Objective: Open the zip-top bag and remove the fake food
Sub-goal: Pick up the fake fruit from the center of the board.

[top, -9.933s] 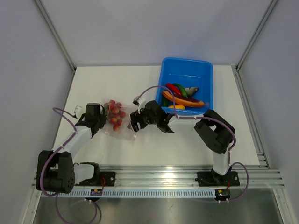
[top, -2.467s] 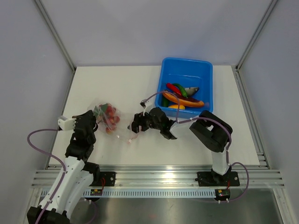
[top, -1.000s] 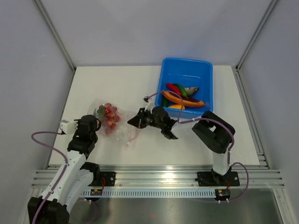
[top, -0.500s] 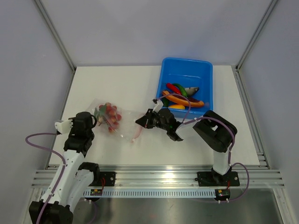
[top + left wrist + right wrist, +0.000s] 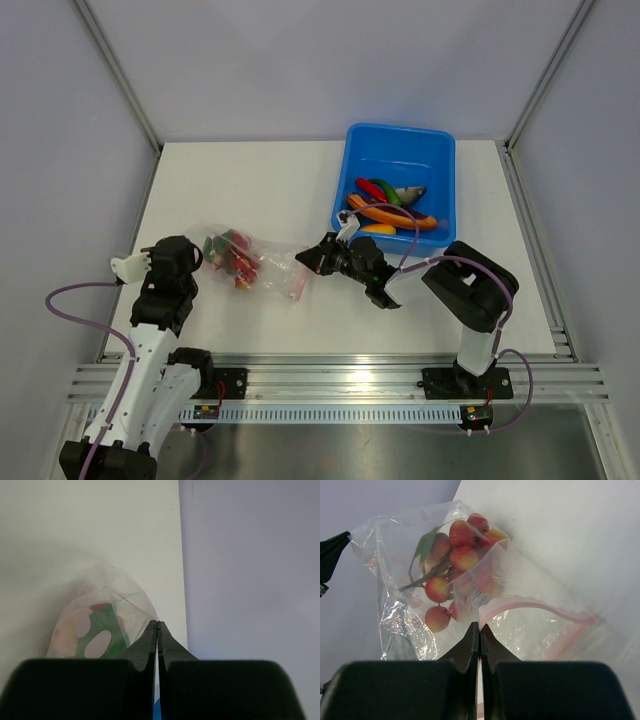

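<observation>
Tension explains the pose: left tool and right tool each clamp shut on opposite ends of the zip-top bag, stretching it taut near the counter's left edge, likely to part its zipper and free the grape bunch inside.

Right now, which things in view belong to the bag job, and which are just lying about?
Job: zip-top bag; grape bunch inside it; left gripper and right gripper, jaws of each shut on the bag's film.
Lying about: blue tub; toy food in it, outside the bag.
</observation>
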Action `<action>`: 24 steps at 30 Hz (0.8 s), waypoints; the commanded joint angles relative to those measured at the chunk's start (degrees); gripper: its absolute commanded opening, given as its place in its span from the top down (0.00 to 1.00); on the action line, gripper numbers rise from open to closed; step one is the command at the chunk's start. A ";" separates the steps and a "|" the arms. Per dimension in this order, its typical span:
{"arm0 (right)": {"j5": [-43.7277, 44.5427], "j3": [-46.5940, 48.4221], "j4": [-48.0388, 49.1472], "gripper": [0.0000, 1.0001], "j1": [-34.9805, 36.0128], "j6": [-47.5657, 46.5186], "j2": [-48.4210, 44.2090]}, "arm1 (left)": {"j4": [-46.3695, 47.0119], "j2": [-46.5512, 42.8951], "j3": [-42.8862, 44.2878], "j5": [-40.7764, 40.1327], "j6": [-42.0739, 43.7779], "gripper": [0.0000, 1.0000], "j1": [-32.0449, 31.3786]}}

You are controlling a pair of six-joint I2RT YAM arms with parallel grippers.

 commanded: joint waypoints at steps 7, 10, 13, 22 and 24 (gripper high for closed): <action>2.24 -0.96 6.29 0.69 -0.60 -0.47 -2.64 | 1.69 0.78 6.56 -0.40 1.37 1.00 0.33; 1.79 -0.79 6.29 0.51 -0.60 -0.91 -2.64 | 1.95 1.05 6.39 0.04 1.28 1.00 0.33; 1.18 -0.70 6.20 0.43 -0.51 -1.44 -2.73 | 2.48 1.05 6.03 0.39 1.46 1.00 0.33; 0.65 -1.92 6.11 0.36 -0.60 -2.85 -2.99 | 2.21 2.01 3.49 0.74 -0.47 1.00 0.33; 1.79 -3.07 7.16 0.37 -0.60 -2.93 -3.86 | 3.27 3.06 2.52 1.35 -0.56 1.00 0.24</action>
